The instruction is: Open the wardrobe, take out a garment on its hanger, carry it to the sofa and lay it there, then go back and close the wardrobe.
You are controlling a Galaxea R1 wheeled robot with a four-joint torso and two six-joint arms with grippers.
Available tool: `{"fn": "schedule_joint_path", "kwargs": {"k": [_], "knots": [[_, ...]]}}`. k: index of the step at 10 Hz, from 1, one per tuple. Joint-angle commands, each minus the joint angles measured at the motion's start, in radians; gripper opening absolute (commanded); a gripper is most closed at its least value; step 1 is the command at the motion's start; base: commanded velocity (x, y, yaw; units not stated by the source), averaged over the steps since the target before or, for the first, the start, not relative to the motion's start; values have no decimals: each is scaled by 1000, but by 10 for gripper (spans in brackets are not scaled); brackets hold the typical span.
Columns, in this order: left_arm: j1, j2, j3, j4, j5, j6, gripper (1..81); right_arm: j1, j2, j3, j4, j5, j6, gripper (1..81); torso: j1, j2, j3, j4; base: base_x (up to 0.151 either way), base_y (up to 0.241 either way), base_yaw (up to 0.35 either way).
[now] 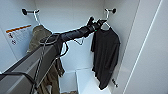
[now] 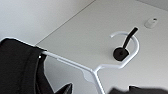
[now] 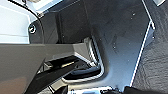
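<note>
White panels of the open wardrobe (image 1: 75, 15) fill the head view, with the left arm reaching in from the lower left up to the right-hand hook. Its gripper (image 1: 98, 24) sits at the neck of the white hanger (image 1: 108, 23), just above the collar of the black T-shirt (image 1: 105, 55), but the dark fingers blur into the dark cloth there and I cannot tell whether the jaws are apart, together or clamped on the hanger. The T-shirt hangs full length against the right side wall, its hem near the wardrobe floor. The arm cuts across the olive-brown jacket (image 1: 40, 32), which hangs from the left hook (image 1: 25, 11); its lower part is hidden behind the arm housing and cut off at the picture's edge.

Close up, the left wrist view gives what the head view blurs: the hanger's curved hook (image 2: 130, 45) is looped over the black hook (image 2: 125, 47) fixed to the white panel, so the hanger is on its peg. One white shoulder bar (image 2: 67, 61) runs out of the black fabric (image 2: 20, 67). Dark shapes at the edge of that view may be fingertips, but they are too cropped to read.

In the right wrist view are dark robot plating and a grey housing (image 3: 22, 65); the right gripper's jaws cannot be made out there.
</note>
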Motion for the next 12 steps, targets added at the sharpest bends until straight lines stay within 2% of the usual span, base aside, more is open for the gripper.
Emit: {"fn": "schedule_joint_path", "kwargs": {"k": [1,5,8,11,12], "knots": [[-207,53,122,11,-12,-2,811,25,11,10,-1,-49,-3,811,0,0,0,0,0,0,0],[-205,53,162,9,-17,-3,811,23,11,9,-1,-41,-3,811,0,0,0,0,0,0,0],[-216,53,187,20,-69,-4,811,23,11,9,-3,-40,-3,811,0,0,0,0,0,0,0],[-225,53,231,31,-78,-3,811,23,11,10,-3,-40,-3,811,0,0,0,0,0,0,0],[-227,53,245,35,-80,-3,10,23,11,10,-3,-40,-3,811,0,0,0,0,0,0,0]]}}
